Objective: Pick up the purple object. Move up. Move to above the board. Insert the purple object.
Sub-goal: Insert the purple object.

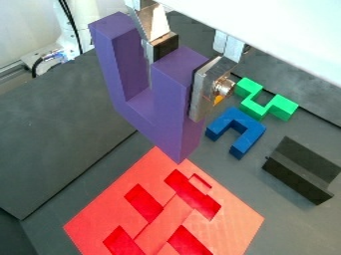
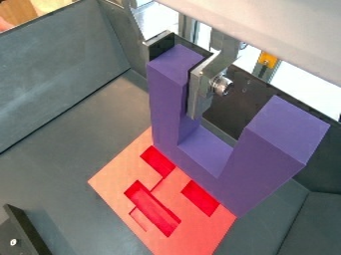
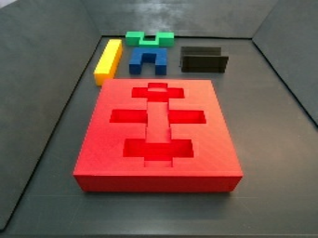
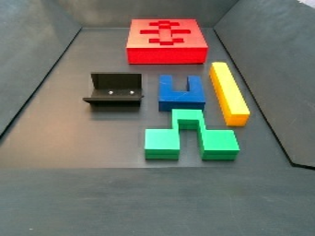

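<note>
- Closest to the wrist cameras, the end effector [image 1: 177, 92] is clenched on the purple object [image 1: 154, 95], one silver finger [image 1: 204, 88] flat against a prong in both wrist views; neither side view shows the arm or this piece.
- One purple object: it hangs with its two prongs pointing up and its base down, probably so the base leads into a recess.
- Below it in both wrist views lies one board [image 2: 127, 179], flat on the dark counter [image 4: 74, 120], cut-outs facing up. The piece looks raised well clear of it and roughly over one edge, so I judge the carry is nearly finished and the insertion not yet begun.
- Farther off, the spare pieces sit grouped beside the board, apart from it, likely to keep the drop zone free: one blue notched block [image 4: 181, 91], one green block [image 4: 189, 135], one yellow bar [image 4: 227, 91].
- One fixture [image 4: 120, 89] stands beside the blue block.
</note>
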### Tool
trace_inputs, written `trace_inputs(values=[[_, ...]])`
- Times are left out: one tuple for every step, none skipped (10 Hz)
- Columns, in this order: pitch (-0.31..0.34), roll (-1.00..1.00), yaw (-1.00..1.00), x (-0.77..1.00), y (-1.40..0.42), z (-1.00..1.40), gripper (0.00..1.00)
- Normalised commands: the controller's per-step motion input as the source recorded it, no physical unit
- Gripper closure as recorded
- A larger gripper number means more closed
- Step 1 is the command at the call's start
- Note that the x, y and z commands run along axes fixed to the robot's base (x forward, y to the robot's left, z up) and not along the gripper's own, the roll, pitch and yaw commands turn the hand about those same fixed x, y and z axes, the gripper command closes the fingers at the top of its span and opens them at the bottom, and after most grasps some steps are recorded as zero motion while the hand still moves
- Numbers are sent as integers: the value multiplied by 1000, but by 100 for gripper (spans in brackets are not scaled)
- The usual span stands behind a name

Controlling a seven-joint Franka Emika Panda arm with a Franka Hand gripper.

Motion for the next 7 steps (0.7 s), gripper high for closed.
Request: trace_inputs(values=[[-130,-194,-23,100,-54,-111,100],[-121,-104,0,317,-371,-200,100],[-91,0,-6,451,-571,-303,100],[-84,0,-3,471,-597,-274,100],[-86,0,-14,423,-554,-311,100],[-99,0,0,346,-497,-351,100],[-81,0,0,354,-477,-371,100]])
